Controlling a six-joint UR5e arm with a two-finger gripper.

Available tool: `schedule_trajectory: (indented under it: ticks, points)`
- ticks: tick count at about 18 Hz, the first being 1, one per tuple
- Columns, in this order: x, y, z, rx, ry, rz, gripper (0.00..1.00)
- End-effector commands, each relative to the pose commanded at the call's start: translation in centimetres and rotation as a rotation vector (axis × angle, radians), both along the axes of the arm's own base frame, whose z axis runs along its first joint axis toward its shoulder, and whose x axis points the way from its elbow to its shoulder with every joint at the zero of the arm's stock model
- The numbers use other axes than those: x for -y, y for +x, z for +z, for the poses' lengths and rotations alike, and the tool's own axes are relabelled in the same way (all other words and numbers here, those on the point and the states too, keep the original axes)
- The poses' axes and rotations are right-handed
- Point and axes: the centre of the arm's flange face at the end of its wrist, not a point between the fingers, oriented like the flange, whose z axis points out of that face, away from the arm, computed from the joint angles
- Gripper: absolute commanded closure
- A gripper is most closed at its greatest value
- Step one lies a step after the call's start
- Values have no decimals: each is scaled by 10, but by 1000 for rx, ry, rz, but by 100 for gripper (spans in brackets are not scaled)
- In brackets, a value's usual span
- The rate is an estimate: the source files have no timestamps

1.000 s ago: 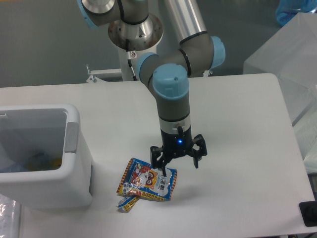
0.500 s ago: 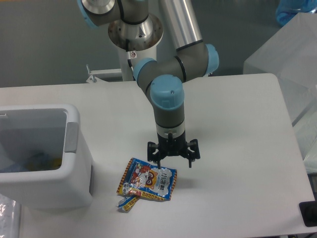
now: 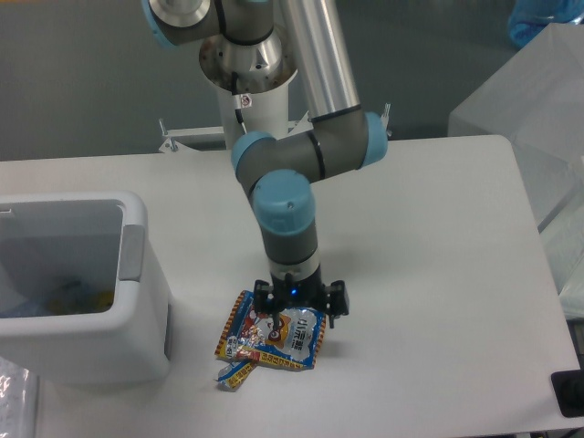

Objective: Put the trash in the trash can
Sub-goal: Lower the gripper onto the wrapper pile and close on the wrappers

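Observation:
A blue-and-orange cartoon-printed snack wrapper (image 3: 274, 338) lies flat on the white table, with a second wrapper (image 3: 235, 374) poking out from under its lower left corner. My gripper (image 3: 298, 308) hangs directly above the upper edge of the top wrapper, fingers spread open and pointing down, with nothing held between them. The trash can (image 3: 137, 274), a white bin with a grey side panel, stands at the left edge of the table; some trash shows inside it (image 3: 78, 297).
The arm's base column (image 3: 251, 73) rises behind the table's back edge. A translucent plastic box (image 3: 538, 119) stands at the right. A black object (image 3: 570, 392) sits at the lower right corner.
The gripper has moved left and down, from right of the wrappers to directly over the top wrapper. The wrappers have not moved.

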Motion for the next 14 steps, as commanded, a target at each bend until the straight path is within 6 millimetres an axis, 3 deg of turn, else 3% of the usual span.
schedule_trajectory:
  ticks: [6,14]
  points:
    - [-3,12,-18,51,1,-21,0]
    - [-3,18,-23,61,-7,-27,0]
